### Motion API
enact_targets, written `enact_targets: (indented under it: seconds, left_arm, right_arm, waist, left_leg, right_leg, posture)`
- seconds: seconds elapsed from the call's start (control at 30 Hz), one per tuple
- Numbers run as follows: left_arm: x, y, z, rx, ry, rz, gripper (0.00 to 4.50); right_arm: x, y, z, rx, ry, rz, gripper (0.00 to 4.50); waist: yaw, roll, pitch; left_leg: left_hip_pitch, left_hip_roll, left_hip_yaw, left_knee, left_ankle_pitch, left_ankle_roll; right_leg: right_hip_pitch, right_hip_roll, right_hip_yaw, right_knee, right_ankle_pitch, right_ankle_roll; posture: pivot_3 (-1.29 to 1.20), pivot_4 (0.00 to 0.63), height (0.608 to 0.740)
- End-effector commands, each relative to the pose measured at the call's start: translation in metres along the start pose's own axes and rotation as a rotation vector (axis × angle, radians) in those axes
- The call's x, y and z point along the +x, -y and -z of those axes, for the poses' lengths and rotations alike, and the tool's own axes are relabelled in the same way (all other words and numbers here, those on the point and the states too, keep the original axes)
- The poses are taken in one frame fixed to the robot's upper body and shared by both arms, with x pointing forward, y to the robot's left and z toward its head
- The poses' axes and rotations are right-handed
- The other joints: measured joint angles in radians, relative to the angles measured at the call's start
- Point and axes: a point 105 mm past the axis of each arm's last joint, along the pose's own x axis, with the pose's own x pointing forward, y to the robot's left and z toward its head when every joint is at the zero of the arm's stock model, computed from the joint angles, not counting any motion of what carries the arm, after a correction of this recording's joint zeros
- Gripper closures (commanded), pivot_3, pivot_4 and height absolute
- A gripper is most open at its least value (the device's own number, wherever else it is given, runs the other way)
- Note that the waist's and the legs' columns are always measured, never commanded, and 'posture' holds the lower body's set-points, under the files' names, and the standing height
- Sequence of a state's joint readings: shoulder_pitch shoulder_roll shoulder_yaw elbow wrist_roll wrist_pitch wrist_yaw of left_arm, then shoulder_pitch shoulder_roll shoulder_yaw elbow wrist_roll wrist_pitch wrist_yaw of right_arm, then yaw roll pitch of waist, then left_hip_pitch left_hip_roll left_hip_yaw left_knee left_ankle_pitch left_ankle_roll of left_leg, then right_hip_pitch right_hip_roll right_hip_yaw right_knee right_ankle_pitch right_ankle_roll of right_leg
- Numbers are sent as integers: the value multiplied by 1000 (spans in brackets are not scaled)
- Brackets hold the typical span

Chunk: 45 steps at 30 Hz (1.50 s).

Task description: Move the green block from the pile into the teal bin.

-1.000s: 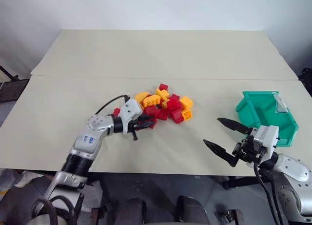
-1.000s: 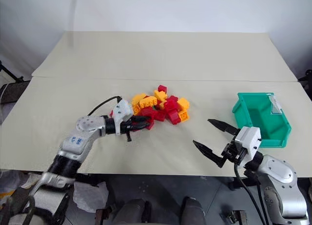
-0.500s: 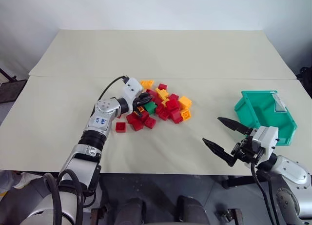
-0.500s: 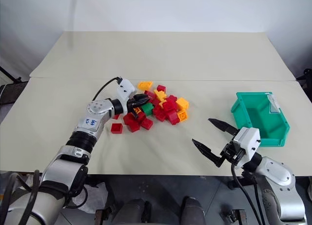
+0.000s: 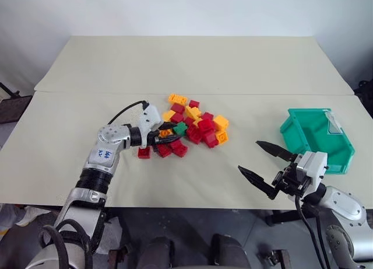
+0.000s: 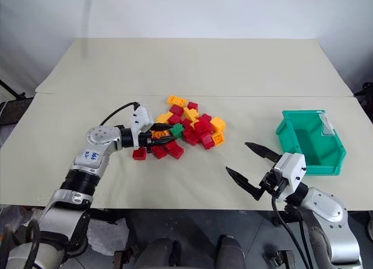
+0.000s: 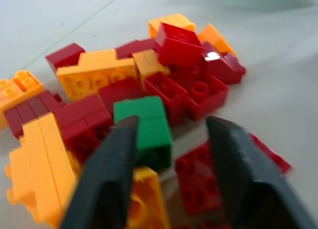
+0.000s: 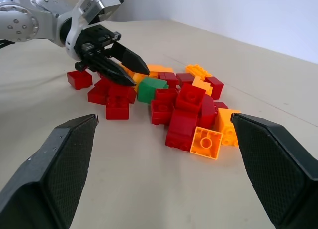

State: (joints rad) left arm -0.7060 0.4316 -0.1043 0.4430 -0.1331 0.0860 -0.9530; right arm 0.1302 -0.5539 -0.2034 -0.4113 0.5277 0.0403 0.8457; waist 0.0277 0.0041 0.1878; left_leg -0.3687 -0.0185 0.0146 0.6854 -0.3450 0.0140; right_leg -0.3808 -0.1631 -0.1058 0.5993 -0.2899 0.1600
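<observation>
Left wrist view, green block (image 7: 144, 124) just ahead of left gripper (image 7: 171, 127), jaws parted, nothing held

Soft, even light, faint shadows; the left wrist view blurs the near bricks (image 7: 149, 90), glare on one.

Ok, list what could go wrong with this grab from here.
1. The green block sits wedged among red bricks and yellow bricks, so the open left gripper may well pinch a neighbour too.
2. One finger sits over a yellow brick; closing could shove the block aside rather than clamp it.
3. The bin is far across the table, beside the open right gripper; a weak grip could drop the block on the way.
</observation>
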Motion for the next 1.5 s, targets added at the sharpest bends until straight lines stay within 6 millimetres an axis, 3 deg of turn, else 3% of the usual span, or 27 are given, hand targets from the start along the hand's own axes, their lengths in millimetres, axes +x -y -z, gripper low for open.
enact_targets:
  seconds: [0.03, 0.13, 0.6, 0.73, 0.87, 1.13, 1.5]
  left_arm:
    - [5, -9, -11, 11, 29, -68, 987]
    - [12, -15, -12, 10, -20, -97, 33]
    - [29, -13, 2, -142, -274, -9, 33]
    - [25, -7, 9, -111, -357, 44, 1238]
    - [18, -14, 12, -53, -397, 16, 2370]
    - [16, -3, 3, -17, -372, 67, 2370]
    - [16, 1, 26, -61, -465, 77, 2370]
  right_arm:
    - [0, -2, -12, -37, 34, -4, 0]
    - [0, -4, -12, -33, 33, -6, 0]
    - [2, -5, -14, -29, 39, -4, 0]
    - [4, -5, -16, -33, 46, 0, 0]
    - [4, -5, -16, -34, 49, 3, 0]
    - [5, -4, -16, -33, 54, 8, 0]
    - [8, -4, -15, -34, 60, 6, 0]
  waist:
    - [3, 0, 0]
    - [1, 0, 0]
    - [-1, 0, 0]
    - [-1, 0, 0]
    - [-1, 0, 0]
    - [-3, 0, -1]
    - [-3, 0, -1]
  left_leg:
    - [-1, 0, -1, 1, 0, 0]
    - [-1, 0, -1, 1, 0, 0]
    - [1, 0, -1, 1, 0, 0]
    - [1, 0, -1, 2, 0, 0]
    - [1, 0, -2, 2, 0, 0]
    - [2, 0, -2, 2, 0, 0]
    - [2, 0, -2, 2, 0, 0]
  right_leg:
    - [0, 0, 0, 0, 0, 0]
    - [0, 0, -1, -1, 0, 0]
    - [2, 0, -1, 0, 0, 0]
    - [3, 0, -1, 0, 0, 0]
    - [3, 0, -1, 0, 0, 0]
    - [4, 0, -1, 1, 0, 0]
    - [4, 0, -1, 1, 0, 0]
  posture:
    - [0, 150, 740]
    - [0, 150, 740]
    - [0, 150, 740]
    - [0, 150, 740]
    - [0, 150, 740]
    - [0, 150, 740]
    - [0, 150, 740]
